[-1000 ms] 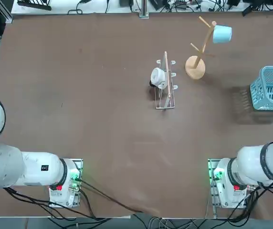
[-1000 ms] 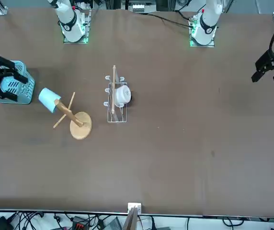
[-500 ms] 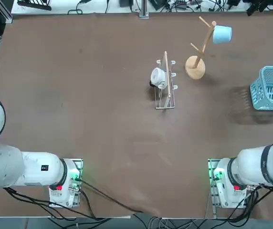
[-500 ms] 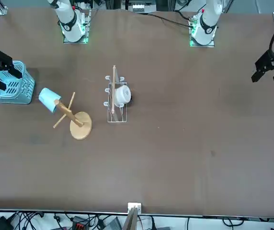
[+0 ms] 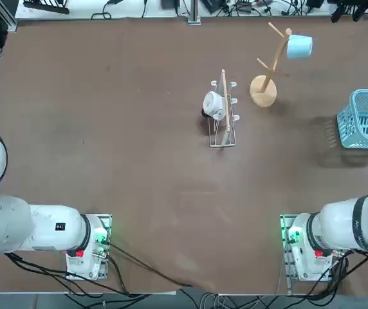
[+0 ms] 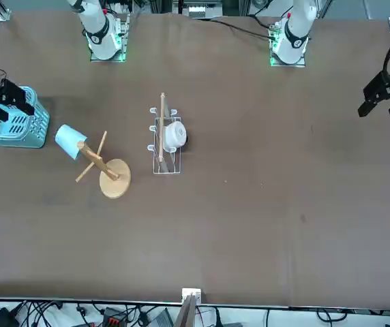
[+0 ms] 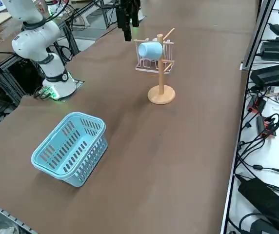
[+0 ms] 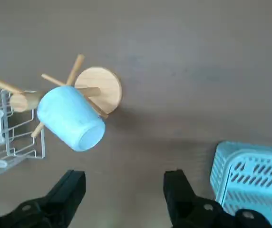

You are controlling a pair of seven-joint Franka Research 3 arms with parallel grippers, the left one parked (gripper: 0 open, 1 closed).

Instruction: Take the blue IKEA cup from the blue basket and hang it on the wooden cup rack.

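The blue IKEA cup (image 5: 299, 46) (image 6: 68, 141) (image 7: 150, 49) (image 8: 72, 118) hangs on its side from an upper peg of the wooden cup rack (image 5: 263, 90) (image 6: 114, 177) (image 7: 161, 92) (image 8: 100, 88). The blue basket (image 5: 367, 119) (image 6: 14, 122) (image 7: 71, 146) (image 8: 250, 175) stands upright with nothing inside, close to the table's right edge. My right gripper (image 8: 125, 183) (image 6: 7, 102) (image 7: 128, 34) hovers high over the stretch between basket and rack. It is open and holds nothing, well apart from the cup.
A low white wire rack (image 5: 222, 122) (image 6: 164, 146) with a wooden bar stands left of the cup rack, with a white mug (image 5: 211, 103) (image 6: 174, 134) on it. Cables and boxes (image 7: 271, 73) lie beyond the table's far edge.
My gripper has turned partway round, almost in place. Cup, rack and basket have not moved.
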